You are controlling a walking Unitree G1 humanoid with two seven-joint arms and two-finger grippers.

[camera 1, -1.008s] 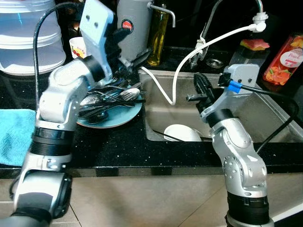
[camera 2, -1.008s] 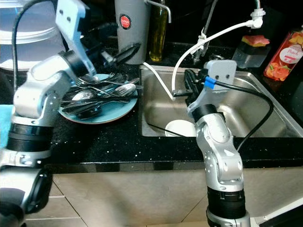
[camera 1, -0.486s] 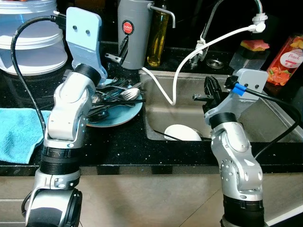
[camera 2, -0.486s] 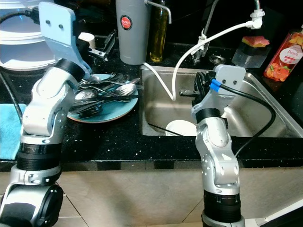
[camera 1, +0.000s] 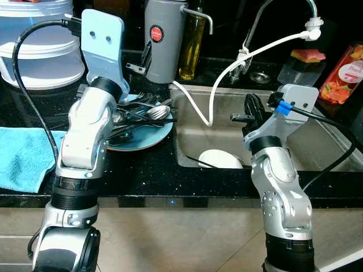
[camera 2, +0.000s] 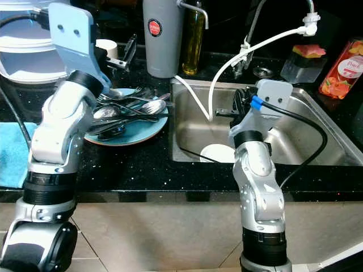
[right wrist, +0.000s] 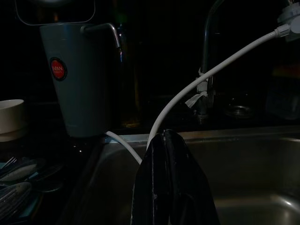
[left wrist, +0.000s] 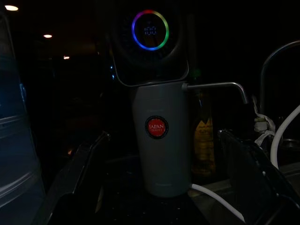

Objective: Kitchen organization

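1. Black worktop (camera 1: 147,170) carries a steel sink (camera 1: 317,139).
2. Grey dispenser (camera 1: 164,39) reads "JAPAN QUALITY".
3. Blue plate (camera 1: 144,136) of cutlery (camera 1: 148,112) sits left of the sink.
4. Left tool (camera 2: 126,54), fingers apart, has shifted sideways and turned; right tool (camera 1: 253,107), fingers together, unchanged above the sink.

The left arm is bending up at the elbow, with its wrist raised high, and the left gripper (left wrist: 164,178) is holding its two fingers (left wrist: 77,173) wide apart. The right arm is standing upright, and the right gripper (right wrist: 171,183) is pressing its fingers together.
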